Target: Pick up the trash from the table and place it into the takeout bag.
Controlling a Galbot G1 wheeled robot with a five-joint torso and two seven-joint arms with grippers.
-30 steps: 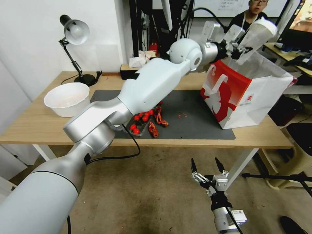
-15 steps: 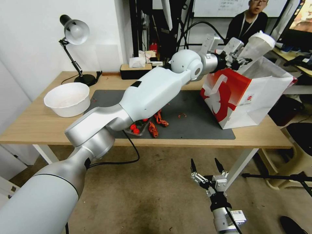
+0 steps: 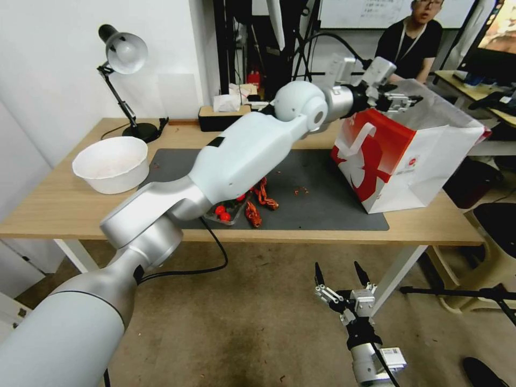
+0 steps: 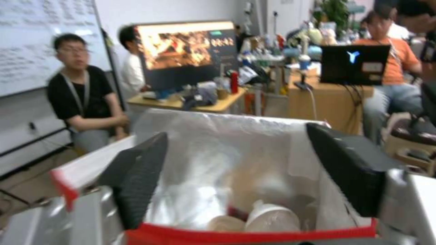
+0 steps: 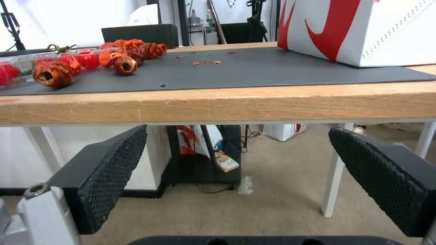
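Hovering spread and empty over the takeout bag [image 3: 408, 156] at two o'clock, left gripper [image 3: 404, 99] having just dropped the clear cup [image 4: 272, 217] inside; right gripper [image 3: 338, 274] parked spread between four and five o'clock.

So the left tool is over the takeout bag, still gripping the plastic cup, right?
Not quite. The left tool is over the takeout bag, but it is open and holds nothing. The left wrist view shows its fingers spread, with cups lying inside the bag.

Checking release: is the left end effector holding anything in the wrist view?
No: the left end effector is open and empty above the takeout bag.
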